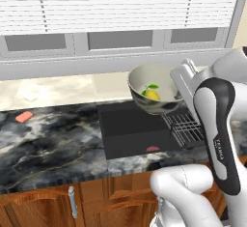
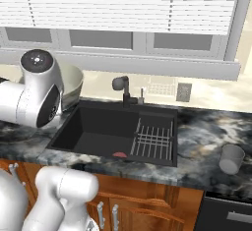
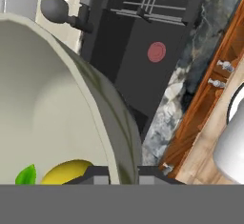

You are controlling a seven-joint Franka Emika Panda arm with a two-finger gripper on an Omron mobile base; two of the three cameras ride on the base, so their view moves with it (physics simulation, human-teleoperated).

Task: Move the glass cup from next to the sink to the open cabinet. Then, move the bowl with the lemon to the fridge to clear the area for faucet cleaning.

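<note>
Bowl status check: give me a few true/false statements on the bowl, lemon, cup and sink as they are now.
1. The bowl is held up above the sink, the gripper shut on its rim. True.
2. The lemon lies on the counter beside the bowl. False: it sits inside the bowl.
3. The glass cup stands inside the sink basin. False: it is on the counter to the right of the sink.
4. The wire rack lies in the right part of the sink. True.
5. The faucet stands behind the sink. True.
</note>
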